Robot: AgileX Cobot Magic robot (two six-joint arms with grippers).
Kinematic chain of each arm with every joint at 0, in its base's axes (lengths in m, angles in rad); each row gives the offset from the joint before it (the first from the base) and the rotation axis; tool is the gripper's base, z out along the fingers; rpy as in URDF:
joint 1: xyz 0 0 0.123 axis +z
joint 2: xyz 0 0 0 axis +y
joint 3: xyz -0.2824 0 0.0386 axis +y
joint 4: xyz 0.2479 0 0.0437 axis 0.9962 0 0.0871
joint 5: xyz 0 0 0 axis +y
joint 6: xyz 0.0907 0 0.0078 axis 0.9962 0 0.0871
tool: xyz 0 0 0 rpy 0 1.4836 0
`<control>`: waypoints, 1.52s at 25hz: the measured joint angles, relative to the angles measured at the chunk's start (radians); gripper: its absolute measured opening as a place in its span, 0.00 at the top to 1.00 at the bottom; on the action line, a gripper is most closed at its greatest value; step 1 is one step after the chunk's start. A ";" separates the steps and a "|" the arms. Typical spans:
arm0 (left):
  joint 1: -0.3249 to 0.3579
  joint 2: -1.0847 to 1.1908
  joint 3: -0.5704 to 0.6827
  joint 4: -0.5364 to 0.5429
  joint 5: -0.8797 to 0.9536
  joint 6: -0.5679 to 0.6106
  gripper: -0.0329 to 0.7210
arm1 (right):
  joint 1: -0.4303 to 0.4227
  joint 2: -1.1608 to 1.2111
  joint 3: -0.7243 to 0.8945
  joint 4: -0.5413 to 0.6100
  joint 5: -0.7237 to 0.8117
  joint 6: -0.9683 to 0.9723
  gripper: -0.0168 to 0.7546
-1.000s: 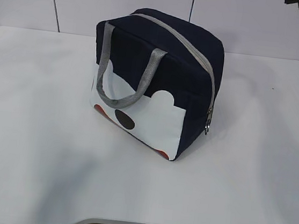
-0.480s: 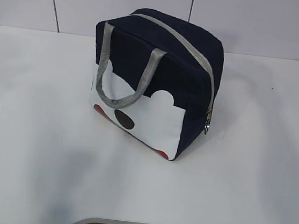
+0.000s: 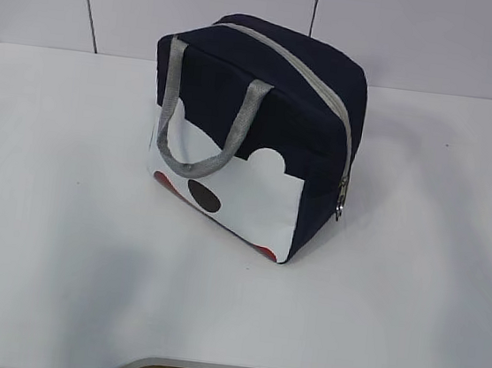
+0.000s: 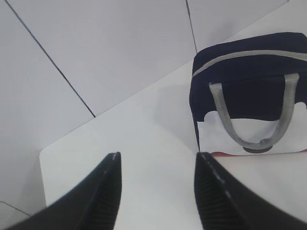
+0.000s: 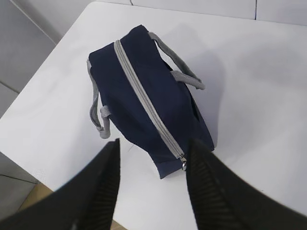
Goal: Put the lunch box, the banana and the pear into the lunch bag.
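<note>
Standing: the lunch bag (image 3: 256, 136) sits upright at the centre of the exterior view, on the white desk (image 3: 60, 252).
Zipper: the grey zipper (image 5: 145, 104) runs along the top from end to end, drawn shut, its pull (image 3: 342, 199) hanging at the right end of the bag in the exterior view.
Handle: the grey strap handle (image 3: 205, 135) droops over the white side panel (image 3: 244, 197), which bears a dark oval.
Left gripper (image 4: 156, 191): released, jaws spread at the bottom of the left wrist view, nothing between them; bag in the right of that frame, well apart.
Right gripper (image 5: 151, 184): released, jaws parted at the lower edge of the right wrist view, above the zipper-pull end of the bag, holding nothing.
Backdrop: pale wall panels (image 3: 203, 10) behind the desk.
</note>
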 joint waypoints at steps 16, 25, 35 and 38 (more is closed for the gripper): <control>0.000 -0.251 0.108 0.141 0.169 -0.213 0.52 | 0.004 -0.128 0.000 -0.012 0.015 0.015 0.50; 0.000 -0.409 0.230 0.147 0.215 -0.313 0.52 | 0.004 -0.201 0.000 -0.012 0.017 0.015 0.50; 0.000 -0.513 0.302 0.149 0.245 -0.321 0.52 | 0.004 -0.307 0.132 -0.042 0.019 0.015 0.50; 0.000 -0.540 0.327 0.150 0.266 -0.321 0.52 | 0.004 -0.353 0.205 -0.042 0.019 0.015 0.50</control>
